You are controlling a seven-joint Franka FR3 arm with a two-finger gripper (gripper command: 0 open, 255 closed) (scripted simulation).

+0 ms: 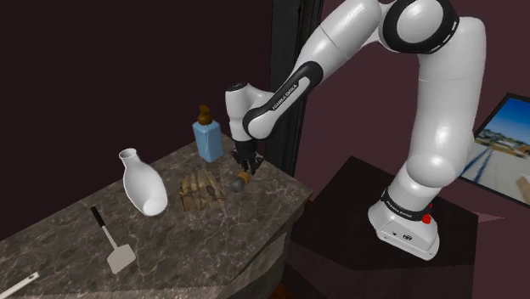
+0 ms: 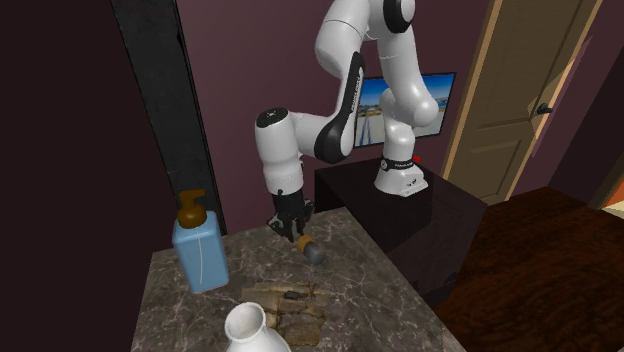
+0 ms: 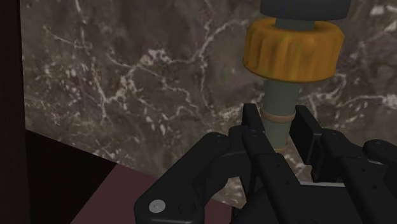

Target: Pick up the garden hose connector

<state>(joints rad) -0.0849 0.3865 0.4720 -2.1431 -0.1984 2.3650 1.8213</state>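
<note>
The grey garden hose connector with an orange ribbed ring (image 3: pixel 291 58) is down by the dark marble table (image 3: pixel 127 83), touching or not I can't tell. The black gripper (image 3: pixel 280 125) pinches its thin stem, with a blue pump bottle (image 2: pixel 200 255) nearby.

Hose connector (image 2: pixel 310 247) on the counter (image 2: pixel 380 290), near the pump bottle (image 2: pixel 200 252)

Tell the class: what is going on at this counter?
The arm's black gripper is down at the marble counter, its fingers clasping the narrow stem of the hose connector beside its orange ring. The connector looks barely lifted, if at all. A blue bottle, white vase and spatula sit nearby.
</note>
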